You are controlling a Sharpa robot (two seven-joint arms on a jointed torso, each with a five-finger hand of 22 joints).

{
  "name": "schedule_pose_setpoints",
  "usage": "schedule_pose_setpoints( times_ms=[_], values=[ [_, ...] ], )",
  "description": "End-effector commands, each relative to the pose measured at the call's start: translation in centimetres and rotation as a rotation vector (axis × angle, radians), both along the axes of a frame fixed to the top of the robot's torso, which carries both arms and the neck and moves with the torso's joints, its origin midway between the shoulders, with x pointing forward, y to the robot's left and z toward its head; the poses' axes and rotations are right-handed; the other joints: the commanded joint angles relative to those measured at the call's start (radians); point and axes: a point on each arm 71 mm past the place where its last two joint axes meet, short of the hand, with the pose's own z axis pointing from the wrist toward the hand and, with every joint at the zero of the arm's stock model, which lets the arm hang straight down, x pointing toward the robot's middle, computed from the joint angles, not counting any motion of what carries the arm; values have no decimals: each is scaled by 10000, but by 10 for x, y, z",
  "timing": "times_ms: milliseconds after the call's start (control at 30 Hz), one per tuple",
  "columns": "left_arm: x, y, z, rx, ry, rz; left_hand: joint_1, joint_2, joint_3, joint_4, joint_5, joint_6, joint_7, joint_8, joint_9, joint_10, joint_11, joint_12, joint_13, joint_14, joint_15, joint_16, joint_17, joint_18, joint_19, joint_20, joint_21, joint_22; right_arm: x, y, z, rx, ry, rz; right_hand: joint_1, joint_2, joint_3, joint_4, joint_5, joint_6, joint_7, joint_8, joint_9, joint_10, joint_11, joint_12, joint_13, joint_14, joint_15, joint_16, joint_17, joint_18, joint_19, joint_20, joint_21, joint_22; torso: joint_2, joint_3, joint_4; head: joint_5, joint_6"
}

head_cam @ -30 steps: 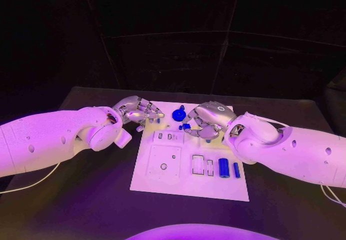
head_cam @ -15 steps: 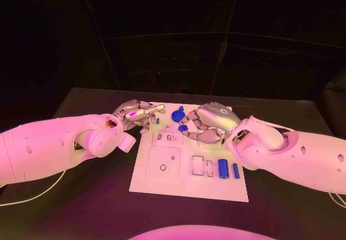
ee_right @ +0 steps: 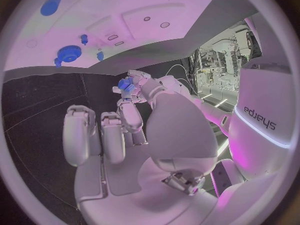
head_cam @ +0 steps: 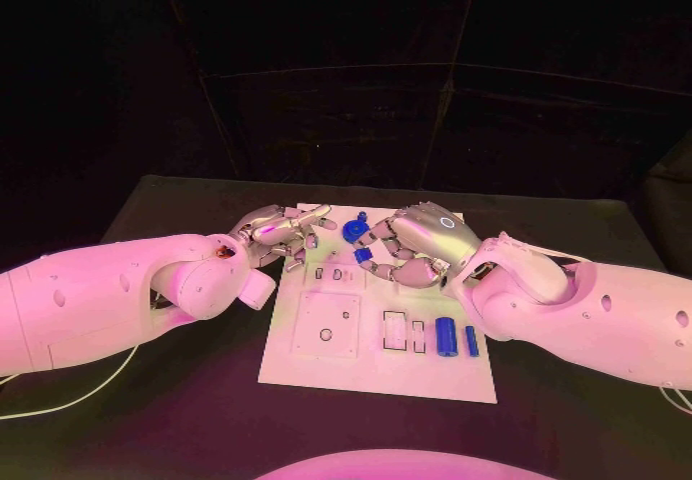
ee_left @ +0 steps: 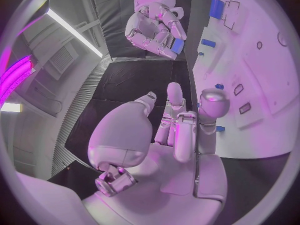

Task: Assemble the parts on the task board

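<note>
The right hand (head_cam: 415, 245) hangs over the far end of the task board (head_cam: 378, 375), fingers curled in, and at their tips it pinches a small blue part (head_cam: 365, 256); the right wrist view shows that same blue part (ee_right: 126, 83) nipped between the fingertips (ee_right: 134, 80). Facing it across the board's far end, the left hand (head_cam: 280, 232) sits at the board's far left corner with its fingers partly curled and slightly apart. From the left wrist view the fingers (ee_left: 177, 116) reach out over the board's edge with nothing visible between them, though I cannot tell for sure whether something small is tucked under them.

Between the two hands, a blue gear-shaped part (head_cam: 355, 231) stands on the board near its far edge. A little nearer, small dark recesses (head_cam: 339, 273) sit in a row on the white plate, then a square panel (head_cam: 326, 323) with a round hole in it. On the board's right side a stubby blue cylinder (head_cam: 447, 336) lies flat, with a thinner blue pin (head_cam: 472, 341) just beside it on the outer side, and rectangular outlined slots (head_cam: 395, 329) to their left. The white board rests in the middle of the black bench (head_cam: 173, 400), its long side running away from the robot.
</note>
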Motion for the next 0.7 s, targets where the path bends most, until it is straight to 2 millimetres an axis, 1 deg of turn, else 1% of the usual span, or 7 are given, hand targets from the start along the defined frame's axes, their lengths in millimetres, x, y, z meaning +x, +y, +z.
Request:
schedule_pose_setpoints(
  times_ms=[33,167,233,400,500,700],
  values=[
    [-2,-4,0,-344,243,-363,-159,1,-25,116,9,162,-30,3,-21,-31,-13,61,15,867,53,62,1948,-91,-6,23,57,36,0,1,3,90,-289,-150,3,-98,17,-68,-98,253,-147,149,54,69,-29,24,3,1021,-83,41,2487,-7,251,-66,43,433,-3,-1,-3,-3,2],
    [-4,-6,-2,-192,388,-628,-312,18,-65,293,9,405,-107,91,-20,-36,-74,91,18,868,6,66,1953,-91,-4,-12,82,66,1,1,2,61,-291,-296,-1,-103,17,-71,-127,254,-146,148,53,72,-29,23,5,1021,-83,41,2488,-8,252,-66,44,436,2,-3,4,-12,1],
    [-6,-7,-3,-64,489,-873,-444,-8,-136,444,7,467,-132,102,-39,-43,-97,105,17,867,-17,65,1950,-92,-9,-36,83,69,3,1,2,46,-284,-413,-7,-110,15,-74,-156,252,-145,146,51,71,-28,16,-1,1019,-82,35,2478,-6,248,-66,39,425,-4,-1,1,-9,-5],
    [-9,-10,-6,209,617,-1298,-615,-32,-268,645,7,527,-153,97,-73,-39,-117,127,17,872,-37,77,1970,-104,6,-58,128,129,4,0,2,58,-284,-592,-13,-117,13,-75,-179,251,-144,144,49,75,-26,19,5,1018,-82,33,2476,-3,243,-66,33,413,2,-5,1,-13,-1],
    [-10,-11,-7,299,677,-1460,-695,-46,-343,693,5,532,-153,75,-95,-40,-118,134,16,872,-40,78,1971,-105,4,-64,128,130,5,0,2,90,-296,-657,-19,-127,9,-76,-197,250,-144,142,48,78,-25,22,10,1017,-82,29,2470,-4,244,-66,34,417,9,-5,14,-19,-5],
    [-12,-15,-9,420,769,-1763,-799,-57,-457,709,7,502,-140,11,-138,-45,-109,140,14,874,-37,82,1979,-109,3,-66,137,144,6,1,2,172,-337,-786,-19,-127,9,-76,-197,250,-144,142,48,78,-25,22,10,1017,-82,29,2470,-4,244,-66,34,417,-12,0,-3,20,-8]
  ],
)
